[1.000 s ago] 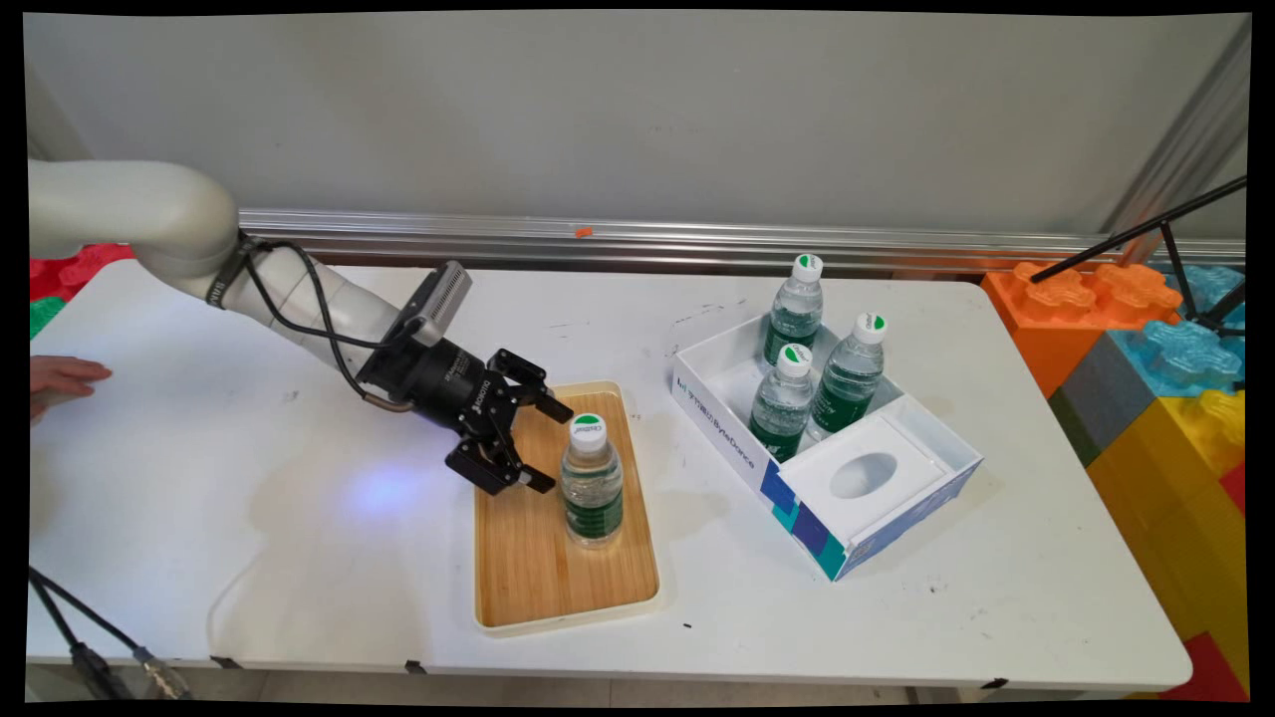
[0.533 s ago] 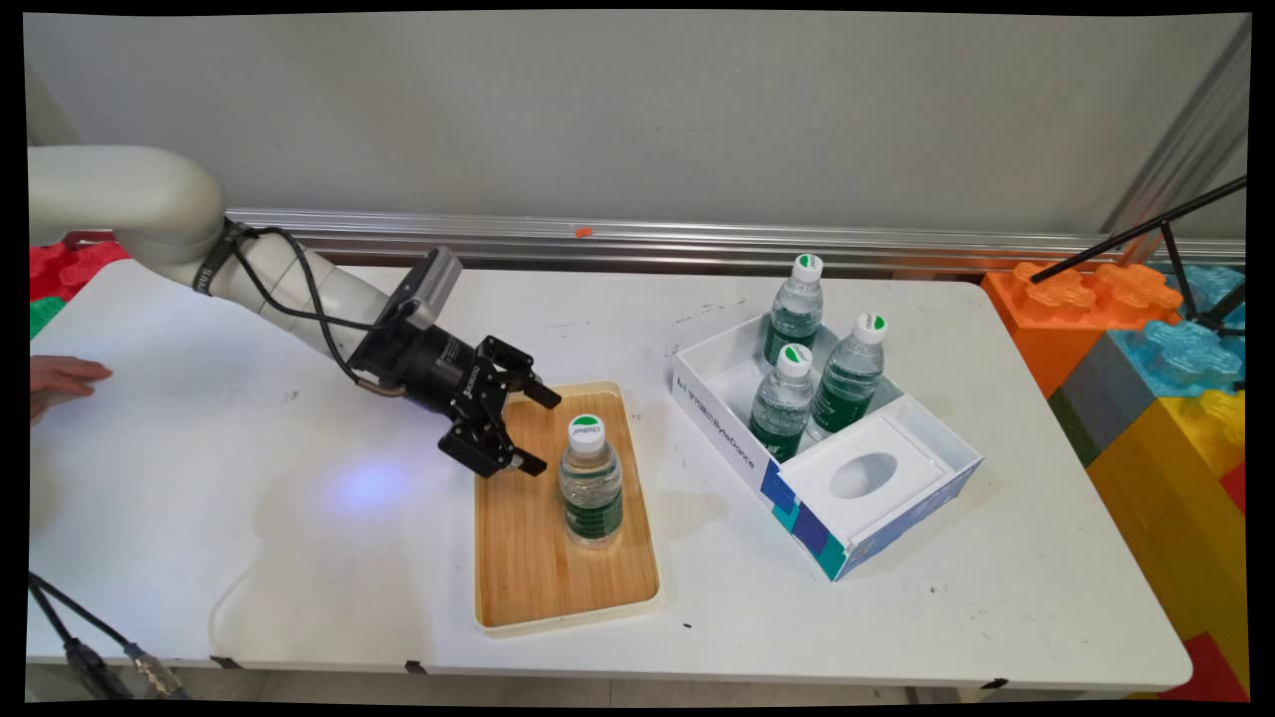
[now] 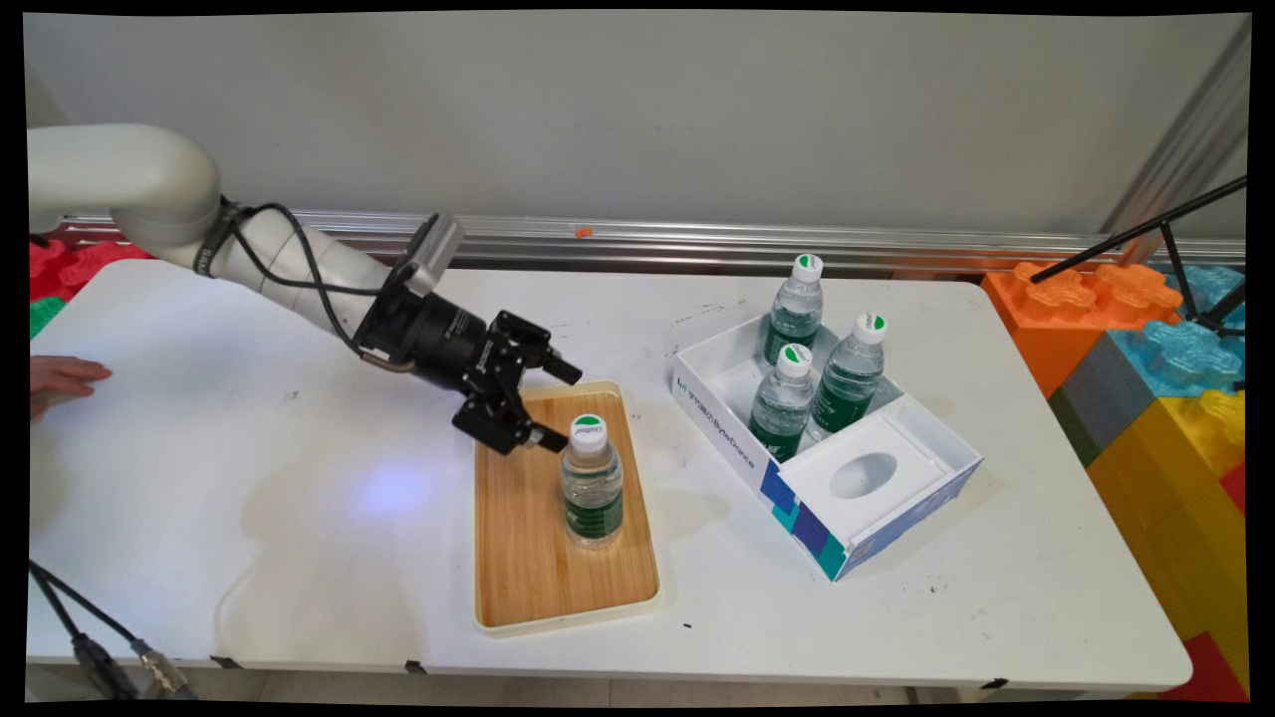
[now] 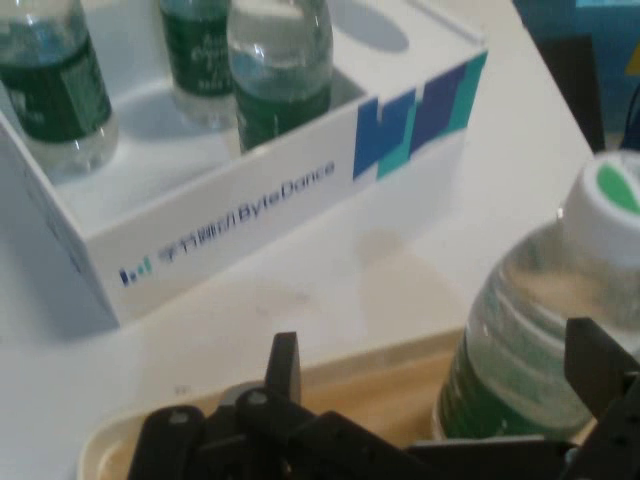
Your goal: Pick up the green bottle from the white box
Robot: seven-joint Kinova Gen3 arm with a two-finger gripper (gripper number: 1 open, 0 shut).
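The gripper (image 3: 554, 403) sits a little left of the middle of the main view, with its two black fingers spread wide apart and holding nothing. It hangs over the far end of the wooden tray (image 3: 523, 568), tilted down to the right. The white arm (image 3: 299, 274) reaches in from the upper left.

A water bottle (image 3: 591, 483) stands upright on the tray, just beside the lower finger (image 3: 543, 436). In the hand view, the bottle (image 4: 530, 350) fills the right side, partly behind one finger (image 4: 590, 362).

To the right, well apart from the tray, is a white box (image 3: 847, 468) with three more bottles (image 3: 782, 403) standing in it. Colorful big blocks (image 3: 1146, 368) sit at the right edge. A person's hand (image 3: 60, 378) rests on the white table (image 3: 299, 558) at the left edge.
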